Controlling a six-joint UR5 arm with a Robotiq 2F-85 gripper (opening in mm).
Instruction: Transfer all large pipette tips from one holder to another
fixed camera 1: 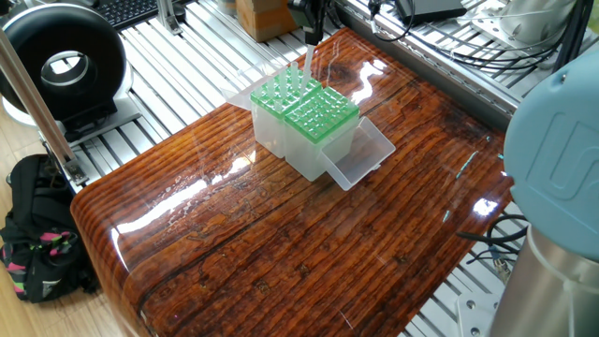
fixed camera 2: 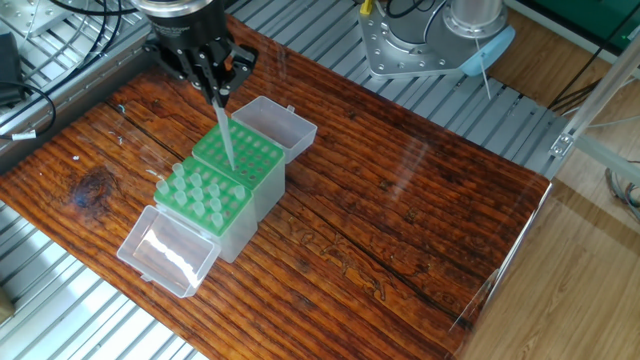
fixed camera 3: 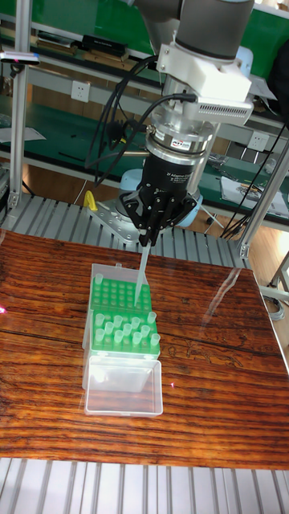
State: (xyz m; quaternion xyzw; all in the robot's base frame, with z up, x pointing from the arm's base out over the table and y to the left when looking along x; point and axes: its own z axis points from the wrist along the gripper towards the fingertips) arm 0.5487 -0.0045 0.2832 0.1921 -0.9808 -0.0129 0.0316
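The gripper (fixed camera 3: 149, 234) pinches one large pipette tip (fixed camera 3: 141, 273) by its wide upper end, point hanging directly below over the green rack (fixed camera 2: 247, 157). Light, rigid, slick plastic (probably easily cocked sideways), so the wide collar seems the safest hold.

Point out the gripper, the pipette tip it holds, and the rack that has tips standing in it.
gripper (fixed camera 2: 216, 92), the other fixed view, between its fingertips.
held pipette tip (fixed camera 2: 226, 140), the other fixed view, mid-length of the cone.
rack with tips (fixed camera 3: 126, 348), tall fixed view, green front edge of the top plate.
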